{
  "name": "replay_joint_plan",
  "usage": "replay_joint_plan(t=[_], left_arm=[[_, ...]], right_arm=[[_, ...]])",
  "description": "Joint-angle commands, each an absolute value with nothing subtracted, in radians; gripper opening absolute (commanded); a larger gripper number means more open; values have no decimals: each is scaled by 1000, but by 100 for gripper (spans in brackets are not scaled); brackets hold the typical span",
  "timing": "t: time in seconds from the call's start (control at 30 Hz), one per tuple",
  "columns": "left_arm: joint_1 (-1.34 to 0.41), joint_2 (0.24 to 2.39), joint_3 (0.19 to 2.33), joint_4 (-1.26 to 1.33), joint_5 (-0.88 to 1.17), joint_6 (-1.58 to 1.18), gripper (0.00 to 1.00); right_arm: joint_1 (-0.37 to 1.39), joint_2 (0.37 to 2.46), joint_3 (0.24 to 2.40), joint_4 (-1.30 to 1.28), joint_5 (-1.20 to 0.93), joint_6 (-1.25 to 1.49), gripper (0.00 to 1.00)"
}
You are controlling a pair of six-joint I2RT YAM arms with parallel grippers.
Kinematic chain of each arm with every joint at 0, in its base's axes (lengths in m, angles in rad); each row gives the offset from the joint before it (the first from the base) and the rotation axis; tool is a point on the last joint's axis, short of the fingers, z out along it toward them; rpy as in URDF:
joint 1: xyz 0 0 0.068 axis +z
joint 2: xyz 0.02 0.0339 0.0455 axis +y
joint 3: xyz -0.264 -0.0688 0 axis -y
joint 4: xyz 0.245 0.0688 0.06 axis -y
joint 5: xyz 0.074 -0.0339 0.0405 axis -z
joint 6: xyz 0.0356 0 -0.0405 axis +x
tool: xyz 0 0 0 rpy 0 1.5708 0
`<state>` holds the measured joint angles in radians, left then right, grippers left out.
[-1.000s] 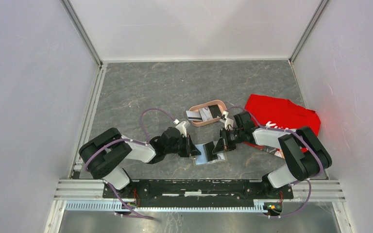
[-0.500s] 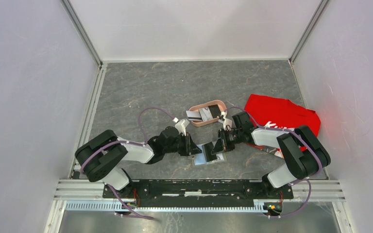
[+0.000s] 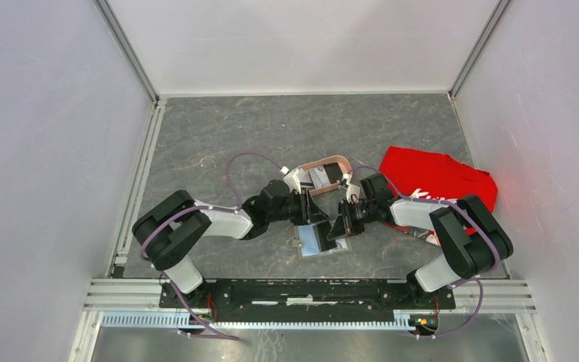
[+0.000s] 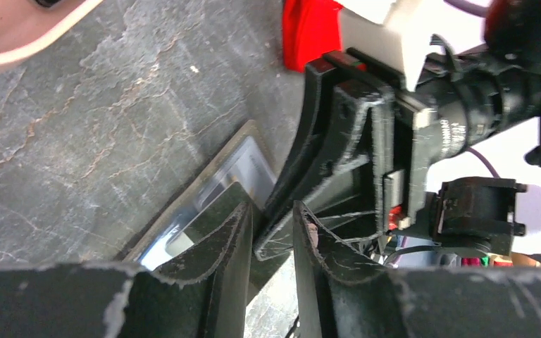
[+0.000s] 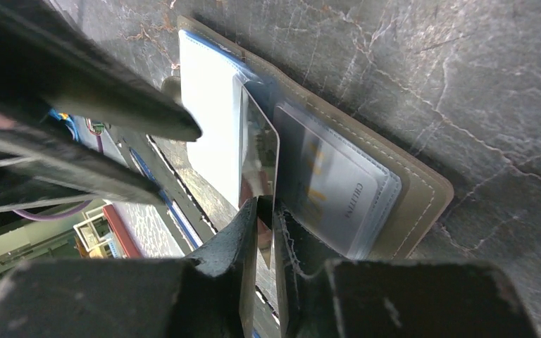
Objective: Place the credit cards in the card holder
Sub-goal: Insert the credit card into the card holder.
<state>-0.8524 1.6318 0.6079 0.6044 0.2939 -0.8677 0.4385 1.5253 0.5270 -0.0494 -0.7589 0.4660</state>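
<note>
A robotics lab test cell is indicated: a grey stone-patterned desk [image 3: 271, 128] is enclosed by plain white panel walls [image 3: 45, 151] set in aluminium framing [image 3: 124, 49], and a left arm [image 3: 196, 226] and right arm [image 3: 452, 226], trailed by purple cables [image 3: 245, 158], are bolted to a slotted metal rail [image 3: 113, 289].

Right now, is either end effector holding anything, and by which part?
Right end effector: credit card, near edge between its jaws, over the open card holder; firm pinch cannot be told. Left end effector holds nothing.
</note>
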Motion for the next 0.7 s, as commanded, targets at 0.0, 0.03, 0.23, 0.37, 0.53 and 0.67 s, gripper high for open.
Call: replay_joint_plan(t=[0.0, 0.03, 0.23, 0.37, 0.53, 0.67], left_arm=[[-858, 1682, 656, 664, 315, -913, 34], [-860, 1688, 662, 664, 314, -914, 34], [-872, 1709, 680, 664, 289, -933, 34], [-879, 1715, 685, 665, 263, -946, 33], [-879, 1667, 651, 649, 226, -932, 33], [-879, 1597, 624, 605, 189, -897, 33]], right_arm=[[447, 1540, 537, -65, -698, 422, 19], [447, 1538, 537, -66, -698, 420, 20], [448, 1531, 534, -62, -696, 419, 24], [449, 1528, 537, -64, -700, 410, 28], [455, 1503, 548, -85, -674, 370, 35], [469, 1483, 558, -101, -661, 347, 41]])
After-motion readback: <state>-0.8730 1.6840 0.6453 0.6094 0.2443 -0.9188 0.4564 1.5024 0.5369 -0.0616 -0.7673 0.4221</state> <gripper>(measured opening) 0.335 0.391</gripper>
